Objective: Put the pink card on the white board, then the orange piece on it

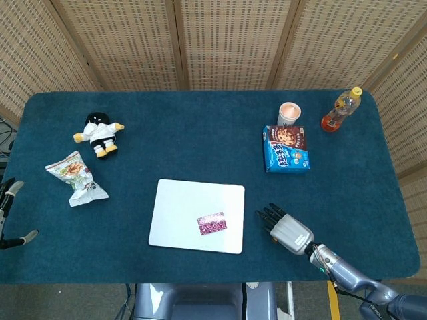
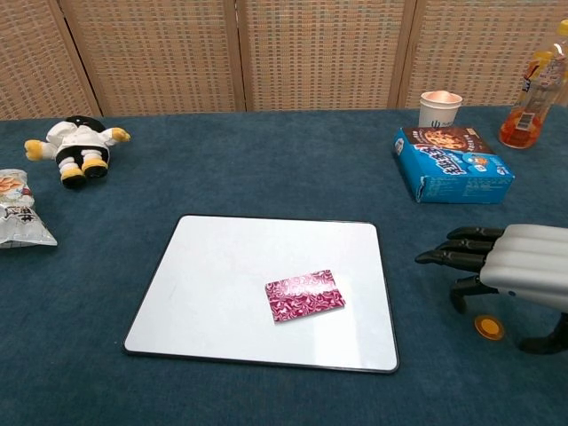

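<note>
Head view: flat white rectangular board [image 1: 187,210] lies on the blue felt table [image 1: 200,140]. Pink patterned card [image 1: 212,224] lies on the board, near its right front corner. Right hand [image 1: 285,231], silver back with black fingers, sits just right of the board, fingers extended toward it, holding nothing. Orange piece hidden here. Left hand [image 1: 8,213] barely shows at the left edge, its two fingers spread wide, empty. Also on the table: plush doll [image 1: 99,134], crinkled snack bag [image 1: 76,178], blue cookie box [image 1: 286,149], paper cup [image 1: 289,113], orange drink bottle [image 1: 341,111].

Chest view: small round orange piece [image 2: 487,327] lies on the felt right of the board, under the right hand [image 2: 510,266], between the fingers and thumb but untouched. Fingers spread, empty. Card flat on the board, apart from the hand.
</note>
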You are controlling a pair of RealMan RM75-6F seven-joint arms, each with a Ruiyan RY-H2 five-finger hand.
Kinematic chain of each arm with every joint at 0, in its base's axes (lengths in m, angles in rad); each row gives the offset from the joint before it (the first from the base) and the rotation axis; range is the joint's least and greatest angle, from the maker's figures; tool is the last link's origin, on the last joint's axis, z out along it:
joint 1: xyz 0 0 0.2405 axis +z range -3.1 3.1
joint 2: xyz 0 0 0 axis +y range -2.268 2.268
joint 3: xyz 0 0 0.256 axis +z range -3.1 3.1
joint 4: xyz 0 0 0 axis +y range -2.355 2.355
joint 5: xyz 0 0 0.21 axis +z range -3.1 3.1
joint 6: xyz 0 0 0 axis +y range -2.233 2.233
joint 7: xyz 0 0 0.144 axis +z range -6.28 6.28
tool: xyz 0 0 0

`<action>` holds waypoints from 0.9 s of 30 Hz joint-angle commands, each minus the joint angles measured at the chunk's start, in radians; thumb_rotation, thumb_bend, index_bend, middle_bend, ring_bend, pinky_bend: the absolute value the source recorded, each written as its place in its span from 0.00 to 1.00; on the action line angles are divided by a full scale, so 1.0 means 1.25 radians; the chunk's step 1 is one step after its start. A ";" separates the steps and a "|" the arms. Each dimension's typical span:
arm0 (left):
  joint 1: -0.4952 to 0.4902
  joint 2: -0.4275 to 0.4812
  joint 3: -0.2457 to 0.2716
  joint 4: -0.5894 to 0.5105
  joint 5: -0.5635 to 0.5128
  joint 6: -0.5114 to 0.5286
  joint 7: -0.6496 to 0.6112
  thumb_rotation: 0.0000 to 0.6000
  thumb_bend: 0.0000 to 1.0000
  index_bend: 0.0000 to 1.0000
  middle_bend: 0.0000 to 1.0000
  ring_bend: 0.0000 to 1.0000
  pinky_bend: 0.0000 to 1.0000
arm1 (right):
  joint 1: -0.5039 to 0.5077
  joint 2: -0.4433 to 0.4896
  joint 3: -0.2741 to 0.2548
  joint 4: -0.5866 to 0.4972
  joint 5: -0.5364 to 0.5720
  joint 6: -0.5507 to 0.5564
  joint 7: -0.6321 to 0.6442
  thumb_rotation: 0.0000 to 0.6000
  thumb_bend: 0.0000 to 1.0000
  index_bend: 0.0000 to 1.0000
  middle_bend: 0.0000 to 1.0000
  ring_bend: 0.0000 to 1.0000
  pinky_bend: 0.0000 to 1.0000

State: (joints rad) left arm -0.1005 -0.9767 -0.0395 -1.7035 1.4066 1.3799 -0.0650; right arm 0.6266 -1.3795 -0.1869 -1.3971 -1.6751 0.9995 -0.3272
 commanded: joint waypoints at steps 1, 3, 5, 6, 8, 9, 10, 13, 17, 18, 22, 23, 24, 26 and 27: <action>0.000 0.000 0.000 0.000 -0.001 -0.001 0.001 1.00 0.00 0.00 0.00 0.00 0.00 | -0.002 -0.002 0.002 0.001 -0.001 -0.004 -0.002 1.00 0.26 0.36 0.00 0.00 0.00; -0.001 -0.001 0.000 0.000 -0.002 -0.002 0.004 1.00 0.00 0.00 0.00 0.00 0.00 | -0.003 -0.005 0.004 0.004 -0.002 -0.007 -0.002 1.00 0.26 0.36 0.00 0.00 0.00; -0.001 -0.002 0.000 -0.001 -0.002 -0.003 0.005 1.00 0.00 0.00 0.00 0.00 0.00 | -0.004 -0.006 0.005 0.005 -0.002 -0.010 -0.002 1.00 0.26 0.36 0.00 0.00 0.00; -0.001 -0.002 0.000 -0.001 -0.003 -0.003 0.006 1.00 0.00 0.00 0.00 0.00 0.00 | -0.005 -0.007 0.006 0.006 -0.002 -0.011 -0.002 1.00 0.26 0.36 0.00 0.00 0.00; -0.001 -0.002 0.000 -0.001 -0.003 -0.003 0.007 1.00 0.00 0.00 0.00 0.00 0.00 | -0.005 -0.008 0.008 0.007 -0.001 -0.015 -0.002 1.00 0.26 0.36 0.00 0.00 0.00; -0.001 -0.002 0.000 -0.001 -0.004 -0.003 0.007 1.00 0.00 0.00 0.00 0.00 0.00 | -0.006 -0.008 0.009 0.008 0.000 -0.017 -0.002 1.00 0.26 0.36 0.00 0.00 0.00; -0.002 -0.002 0.000 -0.001 -0.004 -0.004 0.008 1.00 0.00 0.00 0.00 0.00 0.00 | -0.006 -0.008 0.009 0.008 0.001 -0.019 -0.002 1.00 0.26 0.36 0.00 0.00 0.00; -0.002 -0.002 0.000 -0.001 -0.005 -0.005 0.009 1.00 0.00 0.00 0.00 0.00 0.00 | -0.008 -0.008 0.012 0.009 0.004 -0.026 -0.003 1.00 0.26 0.38 0.00 0.00 0.00; -0.003 -0.002 0.000 -0.001 -0.007 -0.007 0.009 1.00 0.00 0.00 0.00 0.00 0.00 | -0.010 -0.009 0.014 0.012 0.007 -0.032 -0.002 1.00 0.28 0.42 0.00 0.00 0.00; -0.003 -0.003 0.000 -0.001 -0.007 -0.007 0.009 1.00 0.00 0.00 0.00 0.00 0.00 | -0.011 -0.010 0.014 0.013 0.007 -0.032 -0.001 1.00 0.31 0.44 0.00 0.00 0.00; -0.003 -0.002 0.000 -0.001 -0.008 -0.008 0.008 1.00 0.00 0.00 0.00 0.00 0.00 | -0.014 -0.012 0.016 0.018 0.005 -0.029 0.004 1.00 0.35 0.46 0.00 0.00 0.00; -0.003 -0.002 0.000 -0.002 -0.007 -0.008 0.008 1.00 0.00 0.00 0.00 0.00 0.00 | -0.015 -0.012 0.017 0.020 0.005 -0.028 0.006 1.00 0.36 0.47 0.00 0.00 0.00; -0.003 -0.002 0.000 -0.002 -0.007 -0.008 0.009 1.00 0.00 0.00 0.00 0.00 0.00 | -0.015 -0.012 0.017 0.021 0.004 -0.028 0.009 1.00 0.36 0.47 0.00 0.00 0.00; -0.003 -0.002 0.001 -0.002 -0.007 -0.008 0.009 1.00 0.00 0.00 0.00 0.00 0.00 | -0.017 -0.012 0.020 0.022 0.005 -0.026 0.013 1.00 0.36 0.48 0.00 0.00 0.00; -0.003 -0.002 0.001 -0.002 -0.007 -0.008 0.009 1.00 0.00 0.00 0.00 0.00 0.00 | -0.018 -0.013 0.021 0.023 0.006 -0.025 0.015 1.00 0.36 0.48 0.00 0.00 0.00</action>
State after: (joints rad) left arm -0.1043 -0.9796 -0.0382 -1.7063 1.3982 1.3697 -0.0535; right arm 0.6044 -1.3952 -0.1608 -1.3678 -1.6683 0.9678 -0.3079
